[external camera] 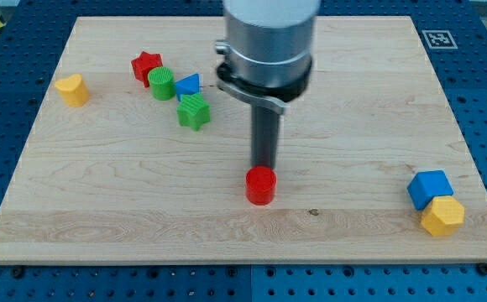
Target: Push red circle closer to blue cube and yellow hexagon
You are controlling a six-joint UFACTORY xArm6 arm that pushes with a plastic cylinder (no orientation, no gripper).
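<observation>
Tip [265, 167] of dark rod, no jaws to spread or pinch, rested just behind red circle [260, 185], apparently touching its far edge. Sat near board's middle, well apart from blue cube [429, 188] and yellow hexagon [442, 216] at the view's bottom right. Looked light, rigid, prone to sliding and rolling off a glancing contact; best pushed squarely on its left flank. Farther back: green star [194, 111], green cylinder [162, 84], small blue block [188, 85], red star [146, 65], yellow block [72, 90].
</observation>
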